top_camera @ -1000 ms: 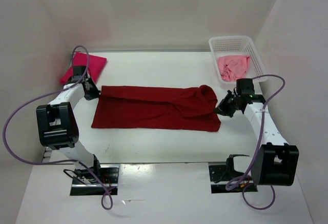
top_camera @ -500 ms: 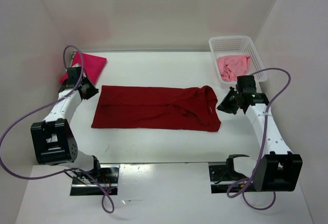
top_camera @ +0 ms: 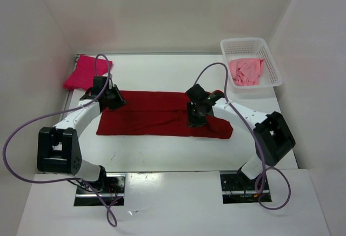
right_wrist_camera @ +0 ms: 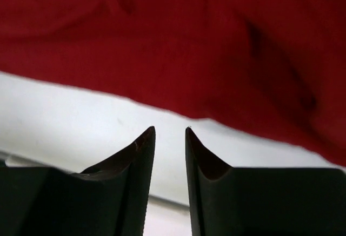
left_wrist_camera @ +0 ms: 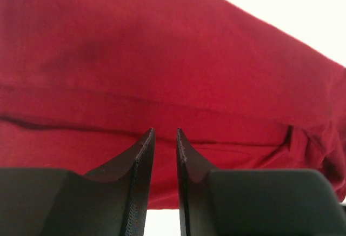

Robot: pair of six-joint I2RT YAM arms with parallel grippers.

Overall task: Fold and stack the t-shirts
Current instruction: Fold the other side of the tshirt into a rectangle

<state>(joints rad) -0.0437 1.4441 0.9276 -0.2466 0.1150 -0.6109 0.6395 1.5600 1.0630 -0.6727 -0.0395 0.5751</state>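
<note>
A dark red t-shirt [top_camera: 154, 116] lies as a long folded band across the middle of the table. My left gripper [top_camera: 114, 100] hovers over its left end, jaws a narrow gap apart with nothing between them [left_wrist_camera: 165, 130]; red cloth [left_wrist_camera: 162, 58] fills that view. My right gripper [top_camera: 193, 118] hangs over the shirt's right half, open and empty [right_wrist_camera: 169, 129], its tips above bare table just off the cloth's edge [right_wrist_camera: 189, 41]. A folded magenta-pink t-shirt [top_camera: 86, 71] rests at the back left. The light pink t-shirt [top_camera: 246, 69] sits crumpled in the basket.
The white mesh basket [top_camera: 251, 42] stands at the back right corner. White walls close in the table on three sides. Purple cables loop from both arms; the right arm's cable arches over the shirt's right end.
Both grippers have opened and let go of the dark red shirt's ends. The right arm swung left to above the shirt's right half; the left moved right onto its left end.
</note>
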